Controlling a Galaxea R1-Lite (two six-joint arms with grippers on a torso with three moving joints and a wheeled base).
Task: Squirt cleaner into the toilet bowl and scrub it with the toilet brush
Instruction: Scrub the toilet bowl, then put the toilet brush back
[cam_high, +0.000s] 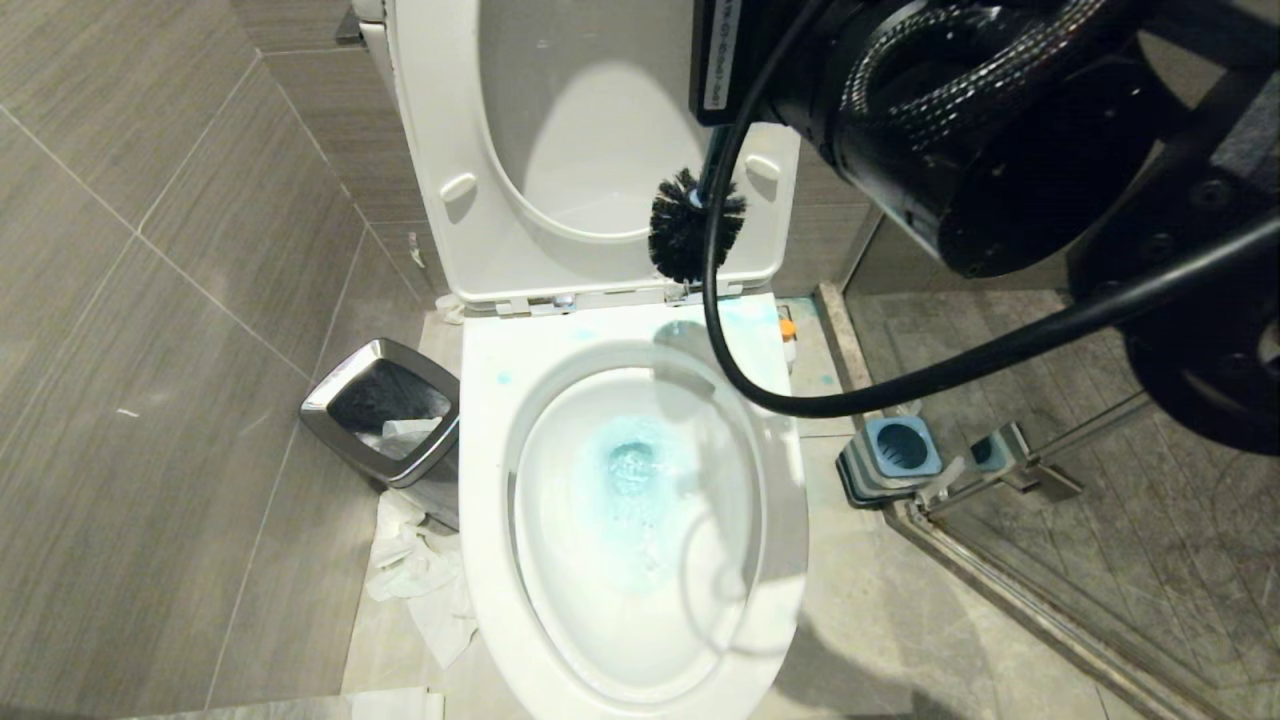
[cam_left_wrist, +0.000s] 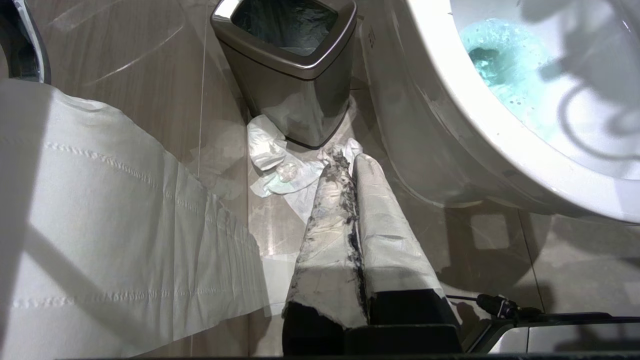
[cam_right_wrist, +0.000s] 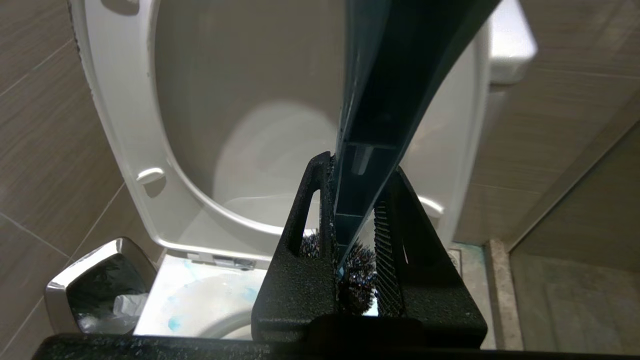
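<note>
Looking down, I saw grey tiled floor and walls, the toilet bowl (cam_high: 560, 420) with seat and lid raised, turquoise cleaner (cam_high: 632, 470) pooled at its drain. My right gripper (cam_right_wrist: 357, 235) hung above the bowl's back rim, jaws clamped on the toilet brush (cam_high: 692, 235) handle, bristles before the lid. The left gripper (cam_left_wrist: 352, 165) sat closed and empty near the floor. A waste bin (cam_high: 385, 425) crowded the bowl's left; the brush holder (cam_high: 895, 455) stood right, beside a glass door.
</note>
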